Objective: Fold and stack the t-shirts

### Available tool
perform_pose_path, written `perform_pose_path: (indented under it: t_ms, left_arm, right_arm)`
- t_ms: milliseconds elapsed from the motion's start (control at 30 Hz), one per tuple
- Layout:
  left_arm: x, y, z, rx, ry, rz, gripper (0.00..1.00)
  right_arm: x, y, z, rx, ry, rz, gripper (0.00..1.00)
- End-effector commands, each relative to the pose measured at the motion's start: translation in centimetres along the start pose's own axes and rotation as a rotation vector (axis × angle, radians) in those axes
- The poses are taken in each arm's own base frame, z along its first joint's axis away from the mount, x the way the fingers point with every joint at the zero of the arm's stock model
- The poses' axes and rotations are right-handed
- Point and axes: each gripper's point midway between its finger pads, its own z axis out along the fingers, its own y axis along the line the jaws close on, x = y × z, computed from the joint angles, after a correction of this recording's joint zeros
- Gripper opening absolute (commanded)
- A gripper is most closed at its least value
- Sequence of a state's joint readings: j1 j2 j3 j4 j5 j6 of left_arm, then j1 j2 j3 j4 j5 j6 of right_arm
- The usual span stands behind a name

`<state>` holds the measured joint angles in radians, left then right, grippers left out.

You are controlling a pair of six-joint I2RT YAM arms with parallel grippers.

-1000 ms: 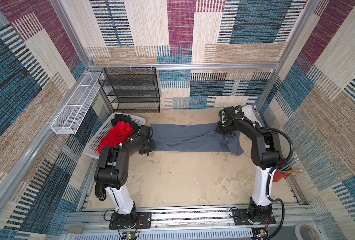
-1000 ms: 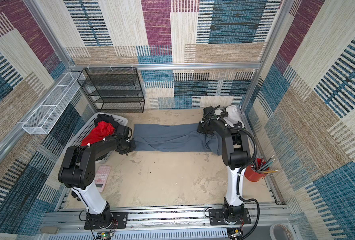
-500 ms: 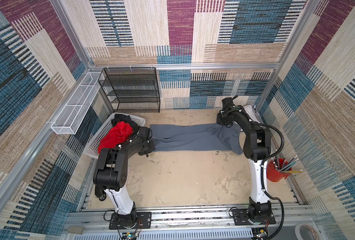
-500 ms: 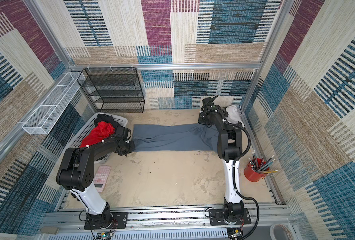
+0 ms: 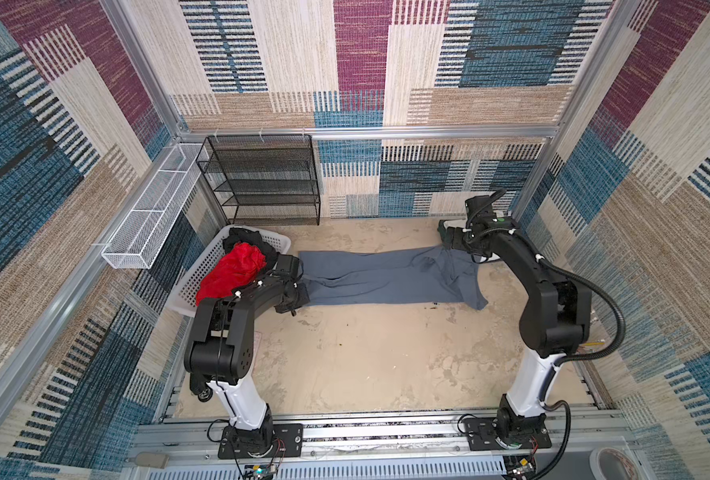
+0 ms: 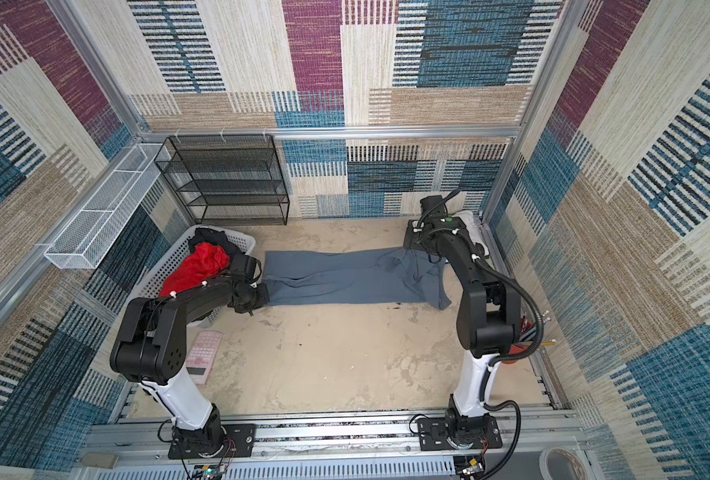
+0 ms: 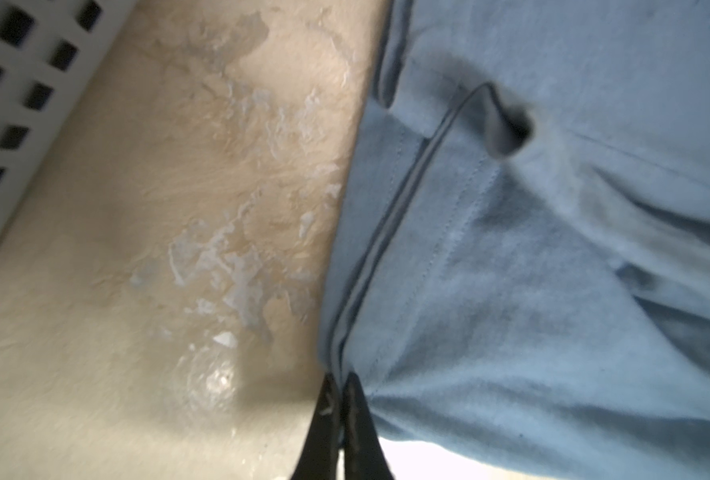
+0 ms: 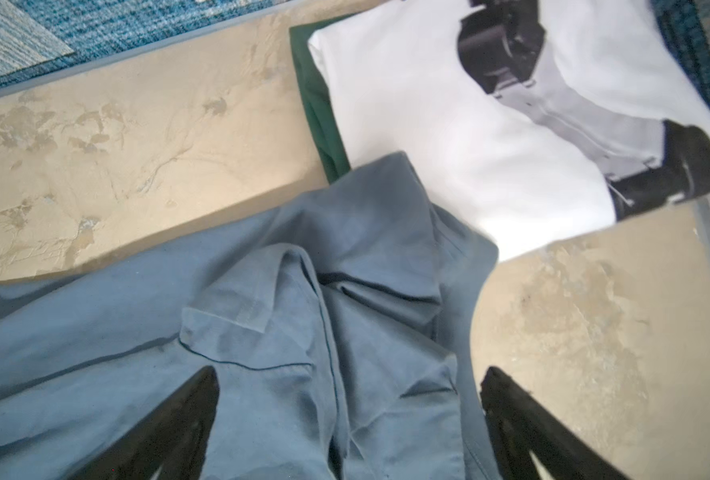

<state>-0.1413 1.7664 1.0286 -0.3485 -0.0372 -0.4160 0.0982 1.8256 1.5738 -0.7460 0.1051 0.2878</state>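
Observation:
The slate-grey t-shirt (image 5: 386, 276) (image 6: 345, 278) lies stretched out lengthwise across the table in both top views, rumpled at its right end. My left gripper (image 5: 301, 293) (image 7: 338, 380) is shut on the shirt's left hem (image 7: 511, 270), low on the table. My right gripper (image 5: 445, 239) (image 8: 349, 371) stands open over the rumpled right end (image 8: 282, 311), holding nothing. Just beyond that end lies the folded white t-shirt with black patches (image 8: 449, 124) (image 6: 472, 222), on top of the dark green t-shirt (image 8: 316, 104).
A white perforated basket (image 5: 195, 282) beside the left arm holds red cloth (image 5: 235, 270) and black cloth (image 5: 243, 237). A black wire shelf (image 5: 270, 183) stands at the back. A pink calculator (image 6: 203, 353) lies at the front left and a red pencil cup (image 6: 524, 336) stands at the right.
My right gripper has opened and let go of the grey t-shirt's right end, which now lies on the table. The left gripper has kept its hold and place.

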Motion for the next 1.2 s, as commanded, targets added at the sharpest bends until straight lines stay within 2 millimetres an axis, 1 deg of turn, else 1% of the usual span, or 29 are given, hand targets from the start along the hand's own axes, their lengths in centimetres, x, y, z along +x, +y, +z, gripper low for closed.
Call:
perform_pose_path:
  t_ms: [0, 100, 167, 233, 300, 400, 433, 500, 600, 633, 700, 800, 867, 933, 1000, 1033, 1067, 1167]
  left_arm:
    - [1.2, 0.3, -0.2, -0.008, 0.054, 0.017, 0.00]
    - [1.4, 0.1, -0.4, 0.009, 0.057, 0.013, 0.00]
    - [1.6, 0.2, -0.6, 0.008, 0.053, 0.010, 0.00]
    - [1.7, 0.4, -0.8, 0.006, 0.048, 0.009, 0.00]
    - [1.7, 0.4, -0.9, 0.006, 0.044, 0.009, 0.00]
    - [1.8, 0.3, -0.9, 0.016, 0.045, 0.006, 0.00]
    - [1.8, 0.2, -0.8, 0.019, 0.047, 0.008, 0.00]
    - [2.0, 0.2, -0.7, 0.020, 0.054, 0.006, 0.00]
    - [2.2, 0.4, -0.6, 0.014, 0.056, 0.006, 0.00]
    - [2.3, 0.5, -0.6, 0.012, 0.056, 0.007, 0.00]
    - [2.4, 0.7, -0.7, 0.007, 0.056, 0.008, 0.00]
    - [2.5, 0.9, -0.8, -0.001, 0.056, 0.011, 0.00]
    - [2.5, 1.1, -0.9, -0.007, 0.055, 0.013, 0.00]
    - [2.5, 1.3, -1.1, -0.016, 0.053, 0.010, 0.00]
    - [2.6, 1.4, -1.2, -0.015, 0.049, 0.010, 0.00]
    - [2.7, 1.4, -1.4, -0.015, 0.048, 0.010, 0.00]
    - [2.8, 1.5, -1.4, -0.017, 0.047, 0.007, 0.00]
    - [3.2, 1.7, -1.6, -0.018, 0.047, 0.005, 0.00]
  right_arm:
    - [1.8, 1.1, -1.2, -0.107, -0.026, 0.073, 0.97]
    - [6.2, 3.0, -1.2, -0.270, 0.039, 0.104, 0.89]
    - [8.5, 3.9, -0.7, -0.313, 0.078, 0.097, 0.85]
    - [9.9, 4.3, 0.0, -0.319, 0.107, 0.076, 0.82]
    - [10.4, 4.1, 0.8, -0.302, 0.124, 0.071, 0.78]
    - [10.0, 3.6, 2.0, -0.264, 0.107, 0.063, 0.69]
    - [9.8, 3.5, 2.5, -0.247, 0.105, 0.060, 0.69]
    - [9.6, 3.1, 3.6, -0.206, 0.115, 0.048, 0.64]
    - [9.3, 2.3, 5.0, -0.135, 0.127, 0.032, 0.59]
    - [9.1, 2.0, 5.3, -0.116, 0.123, 0.027, 0.55]
    - [8.6, 1.4, 5.5, -0.069, 0.110, 0.016, 0.39]
    - [7.5, 1.0, 5.2, -0.034, 0.089, 0.000, 0.20]
    - [6.7, 0.6, 5.0, -0.005, 0.071, -0.011, 0.09]
    - [5.7, 0.5, 4.8, 0.017, 0.054, -0.026, 0.07]
    - [4.7, 0.3, 5.1, 0.045, 0.042, -0.044, 0.05]
    - [4.2, 0.2, 5.3, 0.062, 0.037, -0.053, 0.03]
    - [3.5, 0.2, 5.7, 0.080, 0.029, -0.067, 0.00]
    - [1.7, -0.4, 7.2, 0.166, 0.027, -0.108, 0.00]
